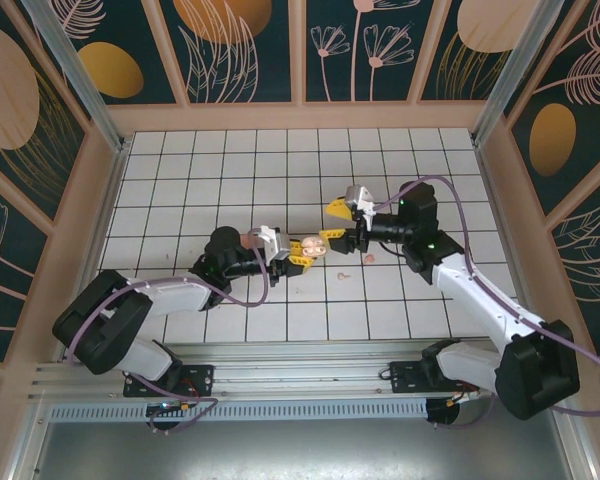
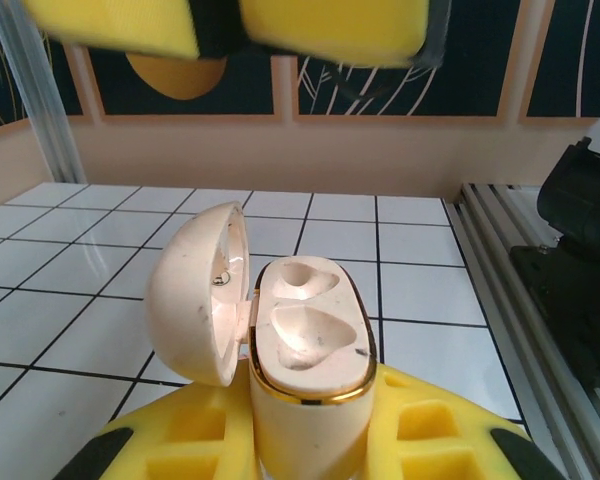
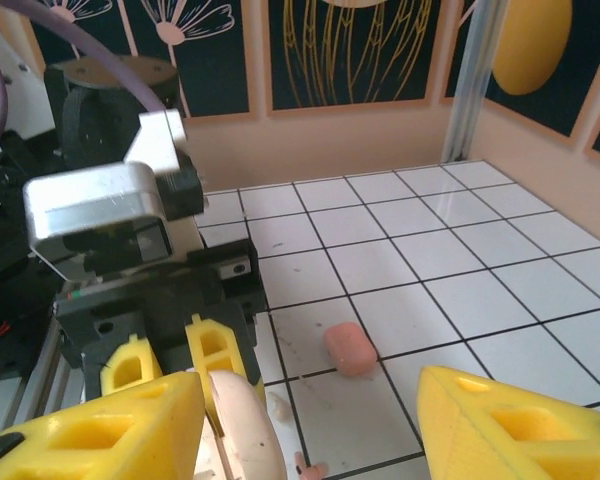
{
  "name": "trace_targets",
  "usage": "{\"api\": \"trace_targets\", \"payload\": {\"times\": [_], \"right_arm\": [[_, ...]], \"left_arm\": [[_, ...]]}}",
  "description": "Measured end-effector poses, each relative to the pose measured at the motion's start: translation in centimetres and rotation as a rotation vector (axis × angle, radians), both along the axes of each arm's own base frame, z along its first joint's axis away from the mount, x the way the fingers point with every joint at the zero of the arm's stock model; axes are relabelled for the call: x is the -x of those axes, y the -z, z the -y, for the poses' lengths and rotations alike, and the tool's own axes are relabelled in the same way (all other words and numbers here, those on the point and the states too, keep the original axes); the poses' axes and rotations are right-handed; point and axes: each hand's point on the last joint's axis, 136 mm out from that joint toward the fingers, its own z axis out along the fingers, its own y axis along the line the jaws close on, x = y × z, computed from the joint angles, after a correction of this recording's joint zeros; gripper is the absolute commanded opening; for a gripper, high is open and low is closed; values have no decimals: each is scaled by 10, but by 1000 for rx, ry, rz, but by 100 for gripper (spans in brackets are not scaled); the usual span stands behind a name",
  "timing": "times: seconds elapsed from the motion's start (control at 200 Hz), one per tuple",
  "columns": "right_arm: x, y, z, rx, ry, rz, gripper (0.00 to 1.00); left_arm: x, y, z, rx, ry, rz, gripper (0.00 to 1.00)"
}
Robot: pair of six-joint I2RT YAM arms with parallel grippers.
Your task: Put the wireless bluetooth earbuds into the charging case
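Open case held up, both wells empty, buds lying on the worktop

We see the left pincer (image 1: 296, 250) clamped on the base of the charging case (image 2: 310, 335). Its lid (image 2: 195, 300) is swung open to the back and its two wells (image 2: 302, 330) are bare. The right pincer (image 1: 337, 222) hovers just above the case with its jaws spread wide and nothing in them. A pinkish-red earbud (image 3: 350, 350) lies on the tiled worktop (image 3: 480, 290), just right of the case, and a second small bud (image 1: 342, 272) lies nearer to us. We judge the buds light, hard, smooth and apt to squirt out of a pinch. We would take one across its short sides, lightly. The case looks glossy, and a firm press could make it twist.
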Motion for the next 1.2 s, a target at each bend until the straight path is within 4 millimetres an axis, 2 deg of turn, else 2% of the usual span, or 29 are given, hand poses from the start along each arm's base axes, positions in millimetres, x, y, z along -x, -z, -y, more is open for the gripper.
{"api": "trace_targets", "payload": {"times": [0.08,0.155,0.38,0.505,0.616,0.931,1.201], "right_arm": [[1,2,5,19,25,-7,58],[1,13,12,76,66,-20,58],[3,77,39,353,155,-73,54],[4,114,50,525,154,-87,54],[4,137,56,649,129,-80,52],[7,187,58,916,-14,18,51],[7,221,55,1038,-101,15,49]], "left_arm": [[-1,3,-1,3,-11,-17,19],[-2,6,-4,7,-22,-33,19],[-13,20,-32,9,-105,-112,19],[-17,17,-45,31,-143,-129,19],[-17,12,-52,59,-159,-133,19],[-19,4,-55,103,-165,-142,19],[-17,5,-55,111,-166,-159,18]]}}
